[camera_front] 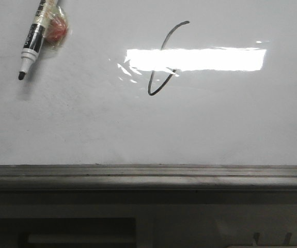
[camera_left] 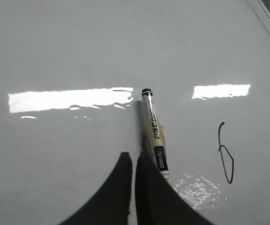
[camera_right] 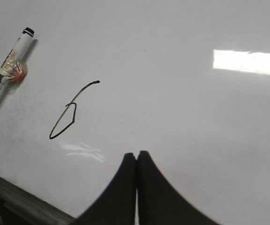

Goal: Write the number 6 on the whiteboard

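- The whiteboard [camera_front: 60,129] is seen lying flat, glossy white, with a dark grey ledge [camera_front: 148,175] along its near edge.
- The number 6 [camera_front: 165,59] is drawn in thin black stroke near the middle of the board, partly crossed by a bright rectangular glare [camera_front: 194,59].
- A marker [camera_front: 33,39] is seen at the far left of the board, uncapped, its black tip pointing toward the near side; a reddish lump wrapped in clear tape [camera_front: 56,30] is fixed to its barrel.
- The left tool [camera_left: 134,161] is shown with its fingers pressed together, held up off the board, clear of the marker.
- The right tool [camera_right: 136,157] is shown pressed together, holding nothing, above bare board near the 6.
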`<state>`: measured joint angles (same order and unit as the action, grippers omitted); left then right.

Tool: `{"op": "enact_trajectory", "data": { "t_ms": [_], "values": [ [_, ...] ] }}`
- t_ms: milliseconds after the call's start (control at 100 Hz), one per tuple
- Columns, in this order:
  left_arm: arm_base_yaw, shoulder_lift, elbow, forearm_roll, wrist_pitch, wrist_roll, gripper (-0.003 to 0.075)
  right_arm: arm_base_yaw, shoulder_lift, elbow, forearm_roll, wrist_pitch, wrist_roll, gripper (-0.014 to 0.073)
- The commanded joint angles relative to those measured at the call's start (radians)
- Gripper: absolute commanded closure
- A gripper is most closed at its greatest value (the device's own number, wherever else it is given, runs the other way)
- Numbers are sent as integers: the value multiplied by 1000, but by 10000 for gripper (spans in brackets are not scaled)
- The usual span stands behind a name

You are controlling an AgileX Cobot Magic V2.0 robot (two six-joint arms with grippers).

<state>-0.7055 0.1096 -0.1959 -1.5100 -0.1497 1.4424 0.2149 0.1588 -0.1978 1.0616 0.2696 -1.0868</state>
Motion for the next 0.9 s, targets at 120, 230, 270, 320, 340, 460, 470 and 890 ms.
{"op": "enact_trajectory", "data": {
  "t_ms": [120, 230, 270, 320, 340, 460, 470, 890],
  "values": [
    [-2, 7, -26, 4, -4, -3, 740, -5, 7, -24, 23, -47, -12, 659],
    [-2, 7, -26, 2, -4, -3, 740, -5, 7, -24, 23, -47, -12, 659],
    [-2, 7, -26, 2, -4, -3, 740, -5, 7, -24, 23, -47, -12, 659],
    [-2, 7, -26, 2, -4, -3, 740, -5, 7, -24, 23, -47, -12, 659],
    [-2, 7, -26, 2, -4, -3, 740, -5, 7, -24, 23, -47, -12, 659],
    [-2, 7, -26, 56, -5, -3, 740, -5, 7, -24, 23, -47, -12, 659],
    [-2, 7, -26, 67, -8, -8, 740, -5, 7, -24, 23, -47, -12, 659],
    [301, 0, 101, 1224, 10, -1116, 740, -5, 7, -24, 23, -48, -12, 659]
  ]
}}
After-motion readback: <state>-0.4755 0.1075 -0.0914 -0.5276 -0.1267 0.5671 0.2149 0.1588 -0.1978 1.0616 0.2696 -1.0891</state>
